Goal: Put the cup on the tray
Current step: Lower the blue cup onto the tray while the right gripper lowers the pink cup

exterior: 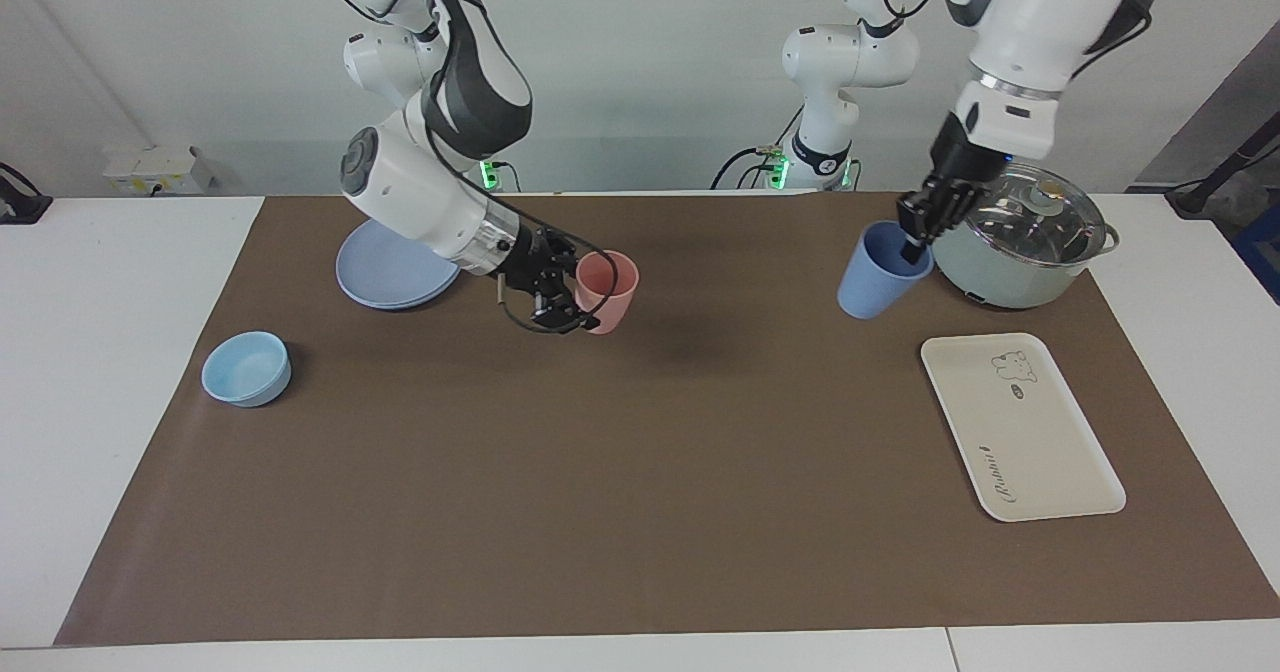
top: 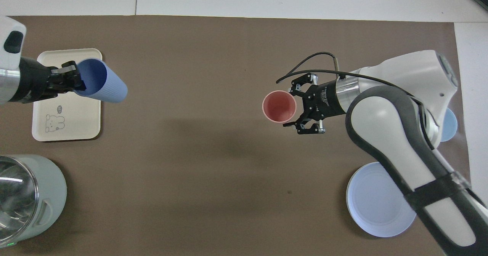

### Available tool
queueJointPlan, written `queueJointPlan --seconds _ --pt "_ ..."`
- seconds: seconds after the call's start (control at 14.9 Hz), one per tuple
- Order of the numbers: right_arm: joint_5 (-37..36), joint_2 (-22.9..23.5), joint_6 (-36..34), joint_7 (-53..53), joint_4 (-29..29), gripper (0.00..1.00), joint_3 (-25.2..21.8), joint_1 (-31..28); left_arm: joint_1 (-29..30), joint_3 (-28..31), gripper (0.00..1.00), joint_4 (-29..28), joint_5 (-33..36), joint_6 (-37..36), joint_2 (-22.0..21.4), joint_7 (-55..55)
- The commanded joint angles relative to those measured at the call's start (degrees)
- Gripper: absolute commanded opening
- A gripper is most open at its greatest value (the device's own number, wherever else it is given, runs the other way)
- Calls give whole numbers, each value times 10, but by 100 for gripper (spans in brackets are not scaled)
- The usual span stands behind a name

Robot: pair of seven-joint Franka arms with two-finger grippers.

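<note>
Bowl: shallow light-blue plastic bowl (exterior: 246, 368) on the brown mat (exterior: 640, 512), toward the right arm's end of the table, well apart from all else; in the overhead view mostly hidden by the arm.
Plate: round pale-blue plate (exterior: 385, 270) near the robots' edge of the mat, flat, partly covered by the right arm in both views.
Right gripper: right gripper (exterior: 570, 297) up off the mat around mid-table, fingers clasping the salmon-pink plastic tumbler (exterior: 606, 292), both fingers outside, on opposite sides. Tumbler upright, mouth up, its shadow on the mat underneath.
Cup: small periwinkle-blue matte plastic cup (exterior: 880, 272), tapered, no handle, tilted w/ mouth toward the left arm and base pointing toward mid-table. Raised clear of the mat. In the overhead view it overlaps the tray's corner; the facing view shows it up in the air, not touching the tray.
Left gripper: left gripper (exterior: 915, 242) grips the cup's rim, one finger inside the mouth, the other on the outer wall.
Pot: pale-green round cooking pot w/ glass lid (exterior: 1025, 242) at the left arm's end, close to the robots' edge; cup hangs just beside it.
Tray: flat cream-white rectangular tray (exterior: 1040, 452), rounded corners, bear drawing + dark script, lies bare on the mat toward the left arm's end, farther from the robots than the pot.
</note>
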Motion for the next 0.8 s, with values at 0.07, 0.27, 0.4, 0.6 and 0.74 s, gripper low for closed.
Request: queueJointPlan --seconds 0.07,0.27,0.4,0.6,0.74 --pt "-6 -1 -37 -106 -27 0 6 -104 92 -9 0 -55 -12 73 28 153" --pt "-6 37 -36 -201 -32 0 6 -154 166 -9 0 -55 -44 126 98 264" --pt "-6 61 -29 -243 -31 0 6 -180 175 -9 0 -67 -45 185 128 315" --pt "-6 108 -36 -317 -25 0 6 -230 180 -9 0 -69 -45 257 175 330" --pt "-8 130 -38 -338 -16 0 5 -252 181 -9 0 -71 -45 262 183 339"
